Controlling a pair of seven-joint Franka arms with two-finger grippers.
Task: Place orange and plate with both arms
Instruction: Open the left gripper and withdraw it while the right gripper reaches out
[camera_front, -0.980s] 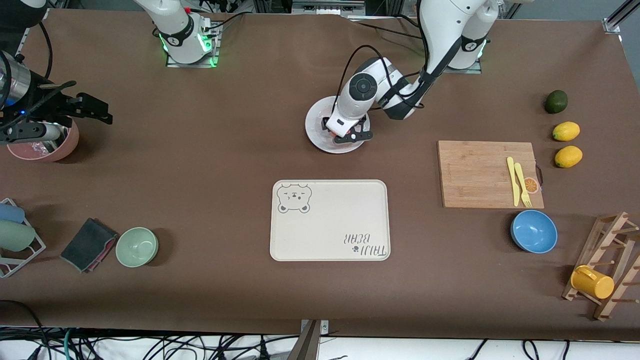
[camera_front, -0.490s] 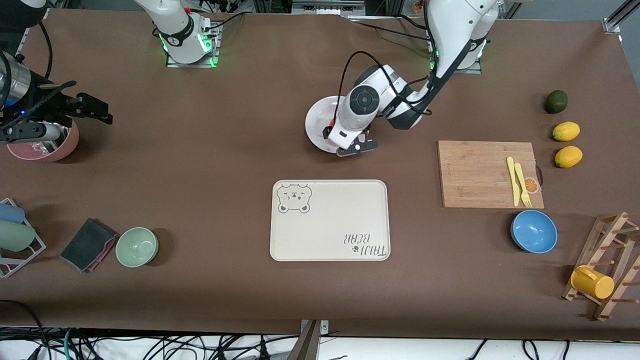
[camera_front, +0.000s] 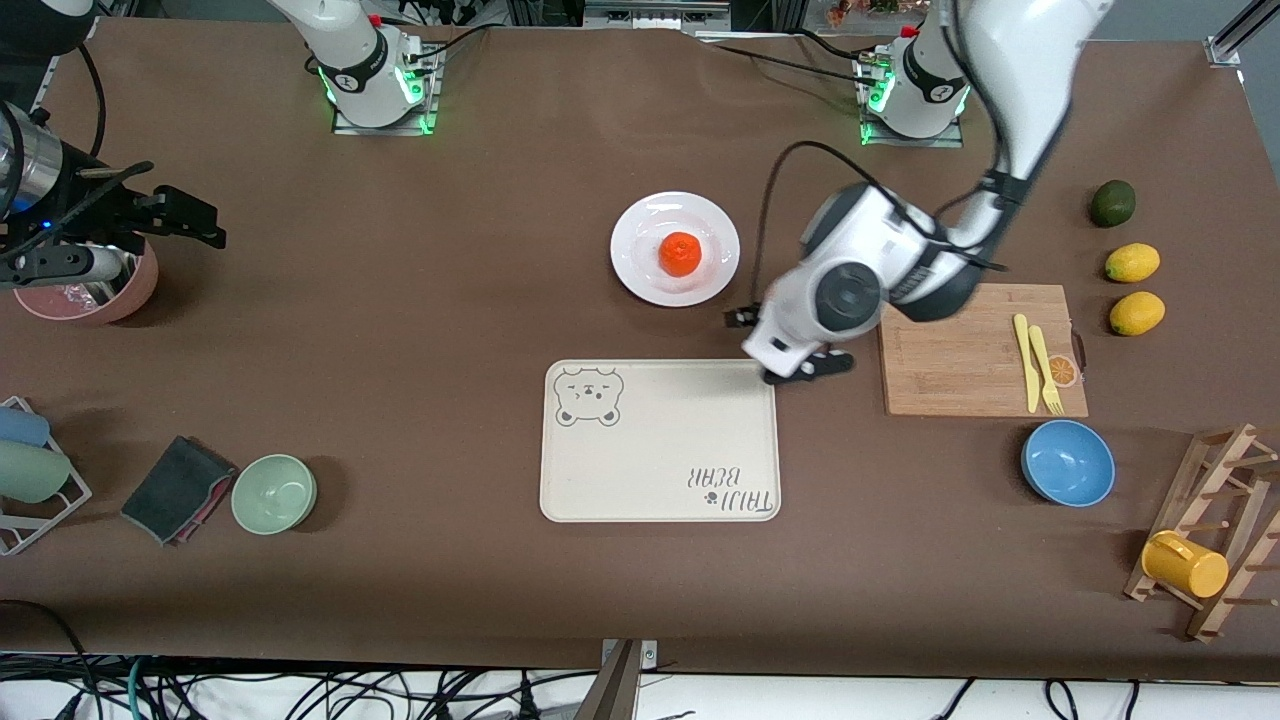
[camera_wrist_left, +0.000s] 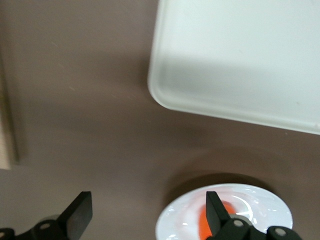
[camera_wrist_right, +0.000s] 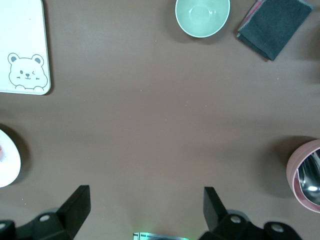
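Note:
The orange (camera_front: 680, 253) rests on the middle of the white plate (camera_front: 640, 268), which lies between the two arm bases and the cream tray. In the left wrist view the plate (camera_wrist_left: 260, 212) and a sliver of the orange (camera_wrist_left: 201, 226) show past one finger. My left gripper (camera_front: 785, 345) (camera_wrist_left: 147, 212) is open and empty. It hangs over the bare table by the tray's corner, between plate and cutting board, apart from the plate. My right gripper (camera_wrist_right: 145, 210) (camera_front: 170, 212) waits open and empty, high over the right arm's end of the table.
The cream bear tray (camera_front: 660, 440) (camera_wrist_left: 240, 55) lies nearer the front camera than the plate. A cutting board (camera_front: 975, 350) with yellow cutlery, a blue bowl (camera_front: 1068, 462), two lemons and a dark green fruit sit toward the left arm's end. A pink bowl (camera_front: 95, 290), green bowl (camera_front: 274, 493) and cloth sit toward the right arm's end.
My left gripper has opened, come away from the plate and swung toward the tray corner and cutting board. The orange now lies uncovered on the plate. The right arm has not moved.

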